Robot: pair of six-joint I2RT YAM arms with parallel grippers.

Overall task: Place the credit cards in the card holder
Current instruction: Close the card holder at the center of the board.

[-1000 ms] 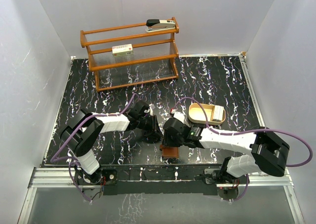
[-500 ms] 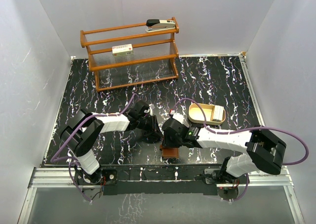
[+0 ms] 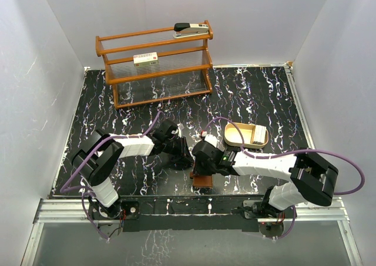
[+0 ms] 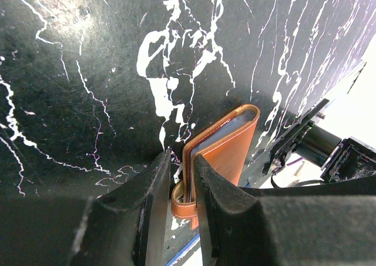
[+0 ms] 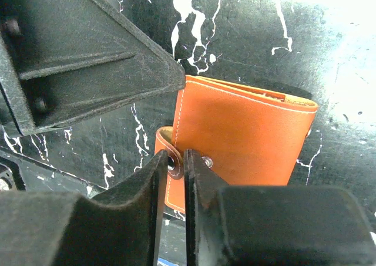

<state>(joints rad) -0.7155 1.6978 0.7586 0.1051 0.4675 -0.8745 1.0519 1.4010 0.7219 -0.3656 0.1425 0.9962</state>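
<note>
The brown leather card holder (image 3: 204, 179) stands folded on its edge near the table's front edge, between my two grippers. The pale blue edge of a credit card (image 4: 232, 127) shows between its leaves in the left wrist view. My left gripper (image 4: 181, 160) straddles one end of the card holder (image 4: 229, 142) and is shut on it. My right gripper (image 5: 171, 160) is pinched on the snap tab (image 5: 174, 160), which curls out from the card holder (image 5: 247, 137). From above, the left gripper (image 3: 183, 157) and the right gripper (image 3: 201, 171) meet over the card holder.
A shallow tan tray (image 3: 235, 135) lies just behind the right arm, with something whitish (image 3: 259, 137) at its right end. A wooden rack (image 3: 154, 63) stands at the back, bearing a stapler (image 3: 191, 29) and a white box (image 3: 145, 59).
My right gripper's fingers have closed in on the snap tab, and that arm has shifted slightly left. The left arm and the card holder have stayed put.
</note>
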